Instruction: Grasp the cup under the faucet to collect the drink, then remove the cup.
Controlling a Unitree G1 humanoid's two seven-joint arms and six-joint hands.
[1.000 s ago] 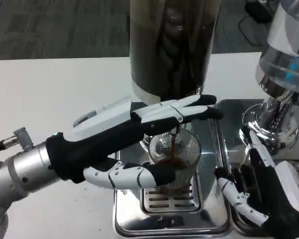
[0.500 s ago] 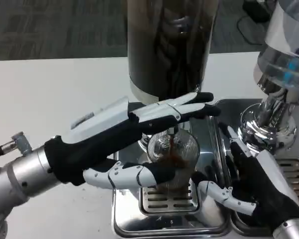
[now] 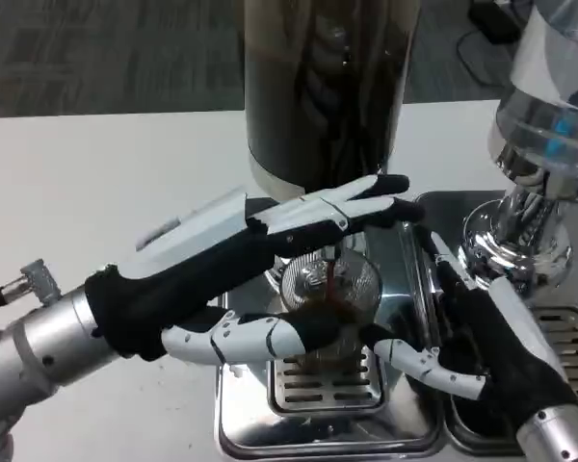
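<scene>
A clear glass cup stands on the metal drip tray under the faucet of a dark drink dispenser. A thin brown stream falls into it, and brown drink sits in the cup. My left hand reaches in from the left. Its straight fingers lie across the faucet just above the cup's rim, and its thumb stretches along the cup's front. My right hand is close on the cup's right with fingers apart, its thumb nearly at the cup's base.
A second dispenser with a clear tank and chrome base stands at the right, right behind my right hand, over its own tray. White table stretches to the left and back.
My right hand has moved left from the right tray to just beside the cup. The drink level has risen. My left hand has hardly moved.
</scene>
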